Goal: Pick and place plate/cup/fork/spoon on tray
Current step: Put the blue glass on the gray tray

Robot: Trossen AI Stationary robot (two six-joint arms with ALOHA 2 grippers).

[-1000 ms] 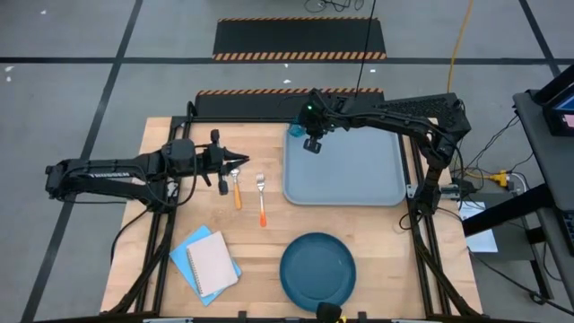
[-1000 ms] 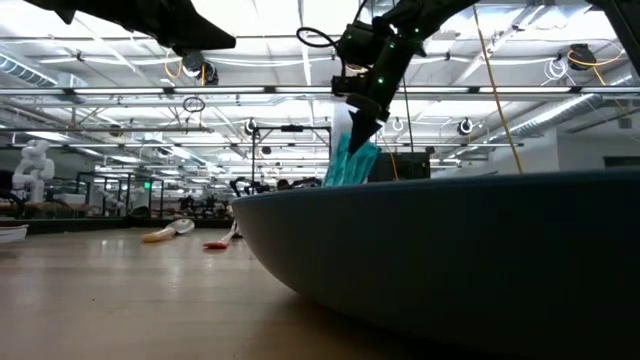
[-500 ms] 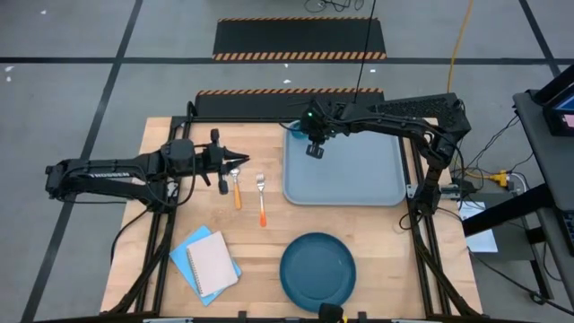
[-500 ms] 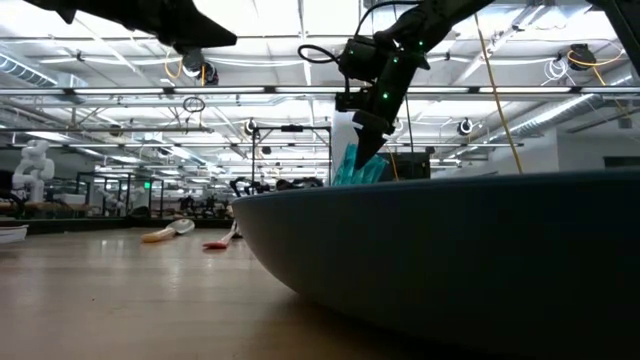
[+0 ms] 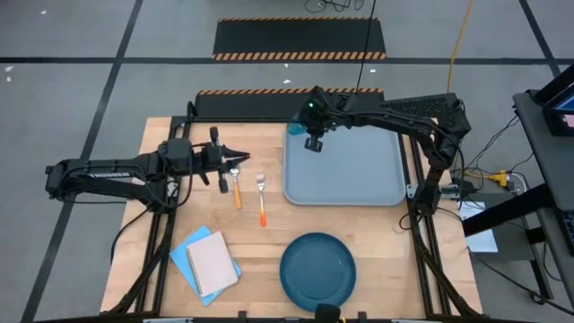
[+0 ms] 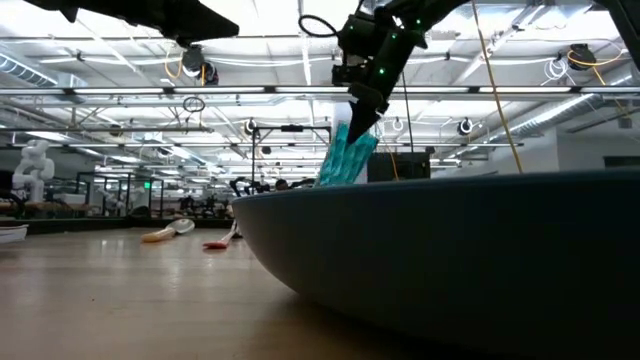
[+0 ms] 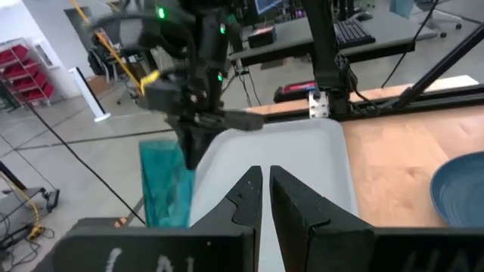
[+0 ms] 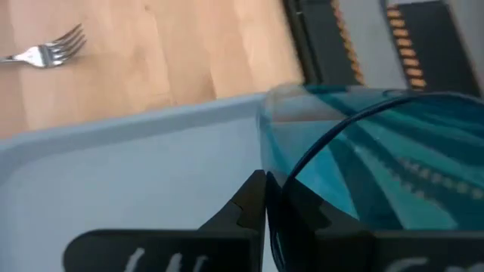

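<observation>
Currently, the small teal translucent tumbler cup is pinched by its rim in the right gripper at the far left corner of the large light grey-blue rectangular tray. In the low view the cup hangs tilted, and whether its base touches the tray cannot be told. For a clean placement, the cup should probably be levelled and lowered until it sits flat inside the raised rim, and only then released; a release while tilted risks a topple over the tray edge. The right claw is narrow, its fingers closed on the cup wall.

The left gripper is held above the bench beside the round metal bowl of the yellow-orange handled spoon; its jaws are nearly together, nothing between them. The red-orange handled fork lies just beside the spoon. The large round dark teal-blue plate rests at the bench's near edge, well apart from the tray.
</observation>
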